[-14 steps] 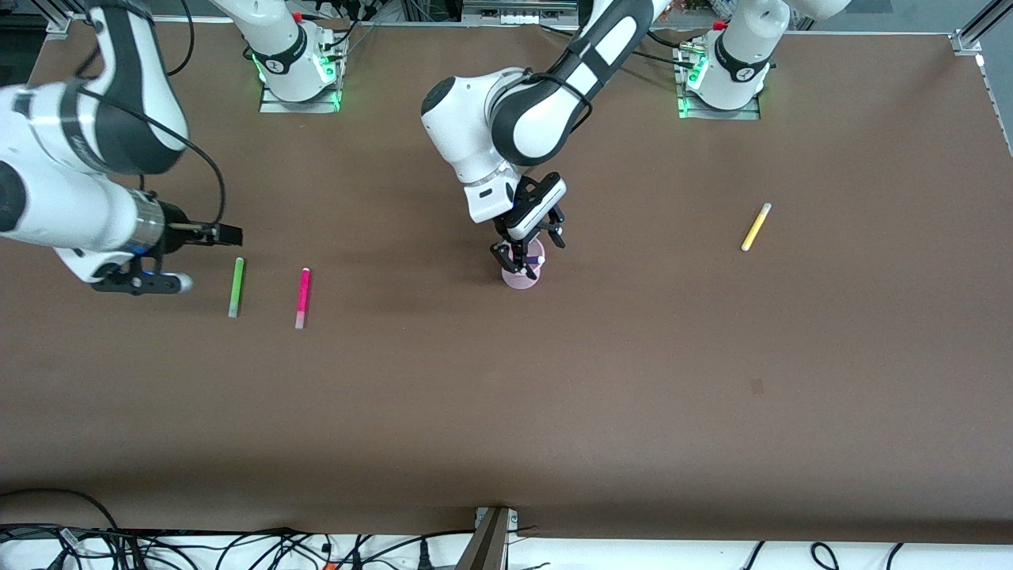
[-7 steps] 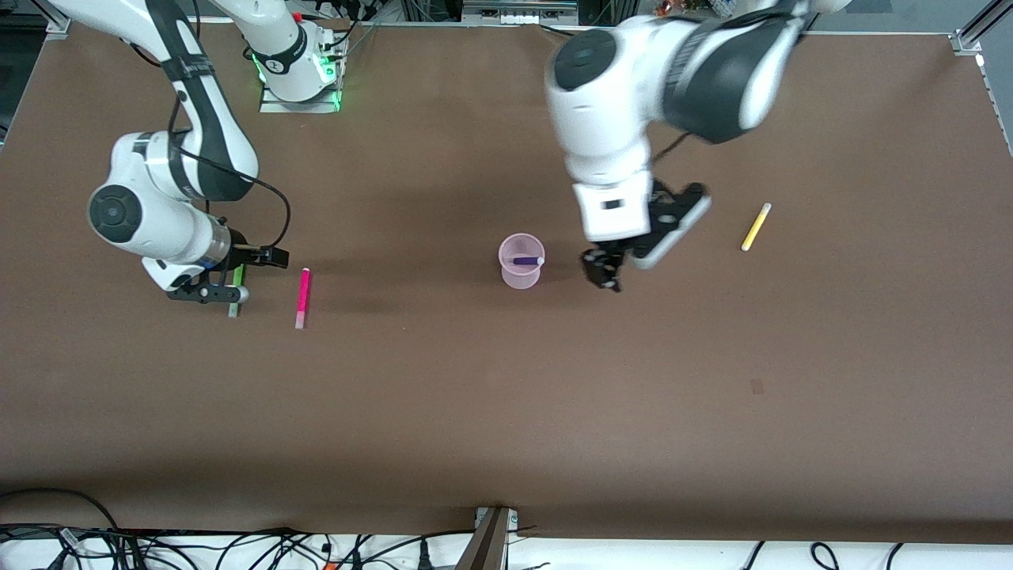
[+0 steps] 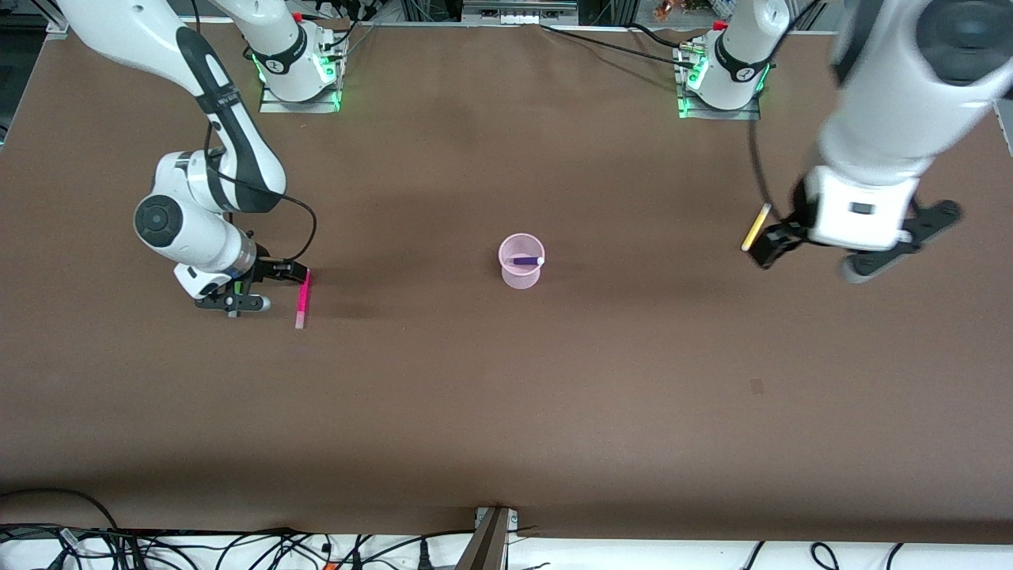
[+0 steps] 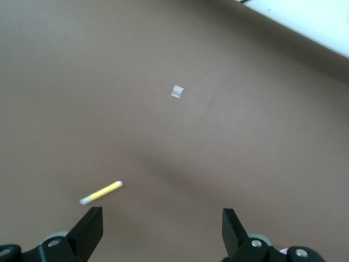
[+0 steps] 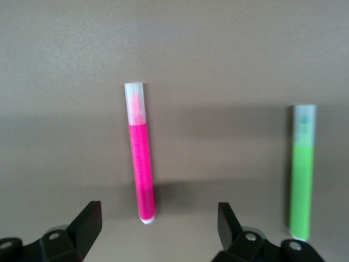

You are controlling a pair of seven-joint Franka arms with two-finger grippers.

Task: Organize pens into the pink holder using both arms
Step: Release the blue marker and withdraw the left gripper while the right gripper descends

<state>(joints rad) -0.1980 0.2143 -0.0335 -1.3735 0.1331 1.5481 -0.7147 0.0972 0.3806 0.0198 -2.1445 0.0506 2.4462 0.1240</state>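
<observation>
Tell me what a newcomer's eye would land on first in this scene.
The pink holder at mid-table already has the purple pen lying across its inside. At the right arm's end of the table, the right gripper hangs open, low over the magenta pen, with the lime green pen lying beside it. The left gripper, also open, is up beside the yellow pen at the left arm's end.

One pen in the holder, three pens on the table.

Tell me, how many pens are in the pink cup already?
One: the purple pen sits in the pink holder. Nothing is held. The right pincer, open, hangs over the magenta pen, beside the green pen. The left pincer, open, is by the yellow pen. Three remain.
</observation>
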